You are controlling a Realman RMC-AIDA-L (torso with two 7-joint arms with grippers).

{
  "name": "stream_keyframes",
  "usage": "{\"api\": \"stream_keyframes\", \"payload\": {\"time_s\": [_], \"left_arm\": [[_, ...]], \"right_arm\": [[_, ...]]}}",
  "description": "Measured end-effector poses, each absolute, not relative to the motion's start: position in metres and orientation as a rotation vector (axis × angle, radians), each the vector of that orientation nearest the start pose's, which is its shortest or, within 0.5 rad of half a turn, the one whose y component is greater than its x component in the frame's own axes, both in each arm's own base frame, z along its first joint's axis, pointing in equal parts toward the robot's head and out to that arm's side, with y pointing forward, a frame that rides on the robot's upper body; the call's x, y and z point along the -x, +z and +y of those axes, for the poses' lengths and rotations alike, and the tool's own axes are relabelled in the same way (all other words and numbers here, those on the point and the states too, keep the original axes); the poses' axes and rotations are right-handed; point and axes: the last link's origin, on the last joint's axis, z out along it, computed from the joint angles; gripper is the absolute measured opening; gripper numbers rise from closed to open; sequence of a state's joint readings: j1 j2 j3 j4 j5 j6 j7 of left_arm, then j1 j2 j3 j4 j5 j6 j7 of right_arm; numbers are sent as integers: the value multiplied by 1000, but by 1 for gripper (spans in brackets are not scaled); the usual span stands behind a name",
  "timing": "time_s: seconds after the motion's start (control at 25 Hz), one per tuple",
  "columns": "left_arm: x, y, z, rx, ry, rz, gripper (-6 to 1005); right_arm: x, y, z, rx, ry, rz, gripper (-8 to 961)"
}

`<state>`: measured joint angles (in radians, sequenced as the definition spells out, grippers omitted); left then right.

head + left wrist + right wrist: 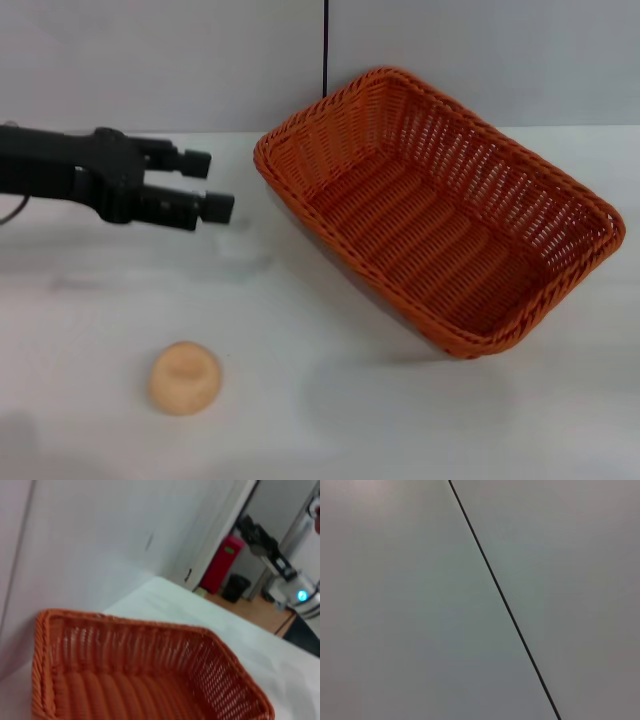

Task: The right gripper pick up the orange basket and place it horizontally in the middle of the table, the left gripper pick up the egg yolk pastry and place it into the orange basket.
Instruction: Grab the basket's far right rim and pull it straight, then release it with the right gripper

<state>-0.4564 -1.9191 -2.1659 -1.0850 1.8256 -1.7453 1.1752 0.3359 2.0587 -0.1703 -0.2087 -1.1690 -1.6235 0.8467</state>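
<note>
Orange basket (440, 215) rests askew at upper right, apparently placed; egg yolk pastry (184, 377) lower left, ungrasped. Left end effector (212, 184) spread, upper left; right end effector unseen.

Woven basket, soft bun, smooth table

The orange basket (440, 215) is woven wicker-style with a braided rim and ribbed slats; the egg yolk pastry (184, 377) looks matt and dimpled; the table (300, 400) is smooth and white; the left gripper (212, 184) is matt black.
</note>
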Motion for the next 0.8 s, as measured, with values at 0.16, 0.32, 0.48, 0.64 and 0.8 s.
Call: {"api": "stream_keyframes", "payload": {"time_s": [0.16, 0.32, 0.48, 0.64, 0.8], "left_arm": [[219, 76, 325, 2902, -464, -789, 846], [222, 70, 324, 2911, -407, -792, 846], [225, 66, 322, 2919, -384, -782, 845], [229, 64, 319, 2922, -364, -782, 845], [238, 60, 311, 2919, -353, -784, 844]], "right_arm": [[-353, 97, 279, 1326, 1242, 542, 542], [-353, 96, 280, 1325, 1238, 549, 541], [-354, 95, 280, 1323, 1233, 557, 541], [-355, 95, 280, 1322, 1232, 564, 540], [-355, 95, 281, 1322, 1233, 567, 540]]}}
